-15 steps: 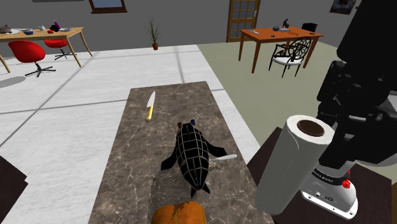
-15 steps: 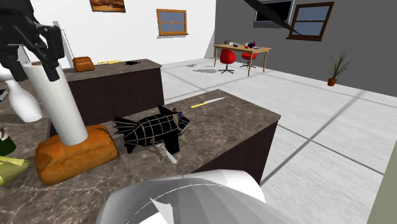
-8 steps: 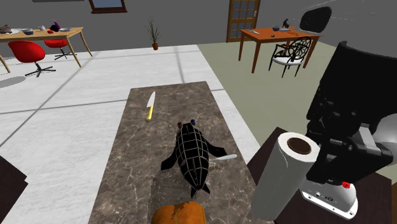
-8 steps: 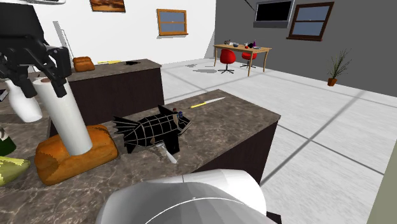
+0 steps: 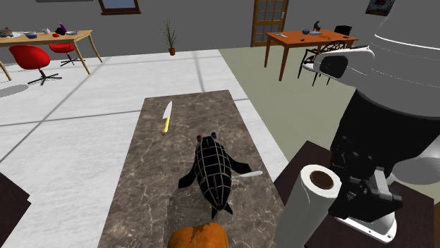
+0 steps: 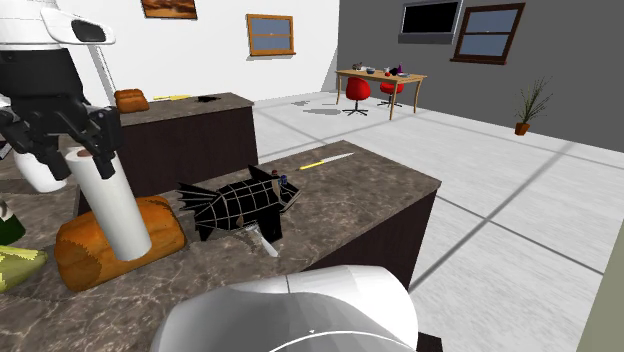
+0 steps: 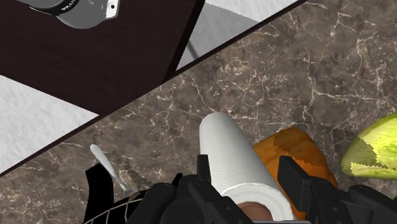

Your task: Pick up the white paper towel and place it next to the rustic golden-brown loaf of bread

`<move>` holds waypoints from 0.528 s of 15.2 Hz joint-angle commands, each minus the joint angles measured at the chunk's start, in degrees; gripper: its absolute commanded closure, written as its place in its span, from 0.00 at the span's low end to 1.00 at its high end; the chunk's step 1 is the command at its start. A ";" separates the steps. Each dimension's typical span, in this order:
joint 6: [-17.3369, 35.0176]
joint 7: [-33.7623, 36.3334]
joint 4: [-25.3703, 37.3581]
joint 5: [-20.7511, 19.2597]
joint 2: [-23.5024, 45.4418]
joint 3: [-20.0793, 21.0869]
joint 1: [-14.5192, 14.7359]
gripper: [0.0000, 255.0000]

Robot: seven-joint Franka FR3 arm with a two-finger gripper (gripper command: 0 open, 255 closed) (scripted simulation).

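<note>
Currently the gripper (image 7: pixel 247 175) is clamping the paper towel roll (image 7: pixel 238 165) near its upper end, one black finger pressing in on each side of it. The roll is a plain white cylinder with a brown core hole showing at the top in the shoulder view (image 5: pixel 303 208). It is hanging tilted, its lower end pointing down at the table (image 5: pixel 141 183).

The tabletop is showing a brown marble pattern with pale veins. The loaf of bread (image 7: pixel 292 149) is lying at the table's end nearest the stand, orange-brown and rounded, with a rough crust. In the wrist view the roll is sitting just beside the loaf. Contact between the roll's lower end and the marble: cannot tell.

The second exterior view is putting the roll (image 6: pixel 110 205) in front of the loaf (image 6: pixel 165 232), covering its middle. It is also showing the gripper (image 6: pixel 85 155) from the side.

A black fish figure (image 5: pixel 211 172) with white grid lines is lying mid-table, and a slim silver spoon (image 5: pixel 248 173) is lying beside it toward the table's long edge. A yellow-handled knife (image 5: pixel 166 116) is lying toward the far end. The wrist view is catching a yellow-green faceted thing (image 7: pixel 375 149) beyond the loaf.
</note>
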 commanded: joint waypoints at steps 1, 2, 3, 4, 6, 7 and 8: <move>1.44 -0.28 -1.74 0.37 -0.31 0.36 0.16 1.00; 2.12 -0.37 -2.56 0.58 -0.46 0.57 0.26 1.00; 2.80 -0.45 -3.36 0.80 -0.60 0.80 0.35 1.00; 3.48 -0.54 -4.16 1.02 -0.72 1.03 0.44 1.00; 4.87 -0.70 -5.73 1.47 -0.92 1.51 0.62 1.00; 5.56 -0.78 -6.50 1.70 -1.01 1.77 0.71 1.00; 6.26 -0.86 -7.26 1.93 -1.08 2.03 0.80 1.00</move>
